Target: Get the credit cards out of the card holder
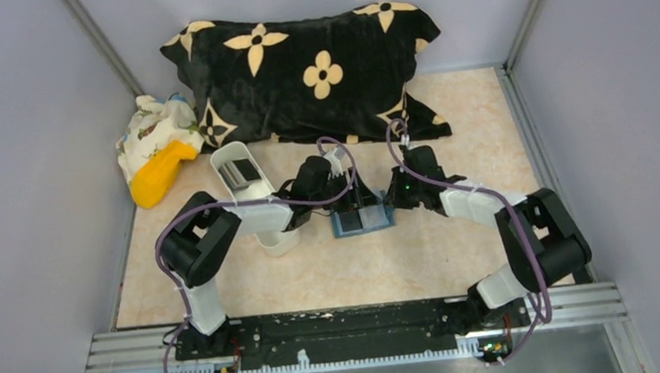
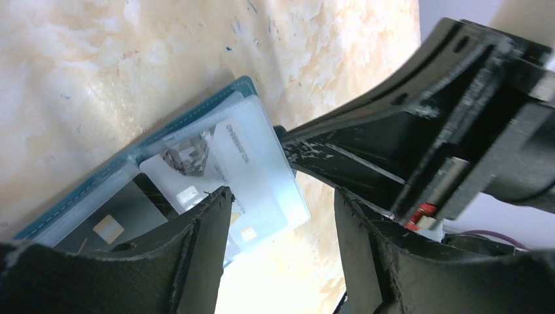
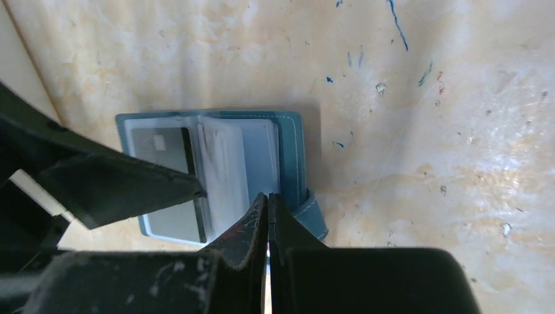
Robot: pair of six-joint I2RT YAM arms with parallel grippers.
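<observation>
The blue-teal card holder (image 1: 363, 221) lies open on the table between both grippers, its clear sleeves fanned out (image 3: 226, 163). A silvery credit card (image 2: 252, 176) and a dark grey one (image 2: 114, 219) sit inside the sleeves. My left gripper (image 2: 281, 193) hovers open over the holder's far edge, one fingertip (image 3: 193, 190) at the dark card's sleeve (image 3: 163, 144). My right gripper (image 3: 267, 196) is shut with nothing between its fingers. Its tips rest on the holder's right half beside the closing tab (image 3: 314, 212).
A long white tray (image 1: 255, 203) stands left of the holder with a dark flat card-like thing (image 1: 241, 172) in it. A black flowered pillow (image 1: 306, 70) fills the back, with a patterned cloth (image 1: 152, 126) and a yellow object (image 1: 159, 173) at back left.
</observation>
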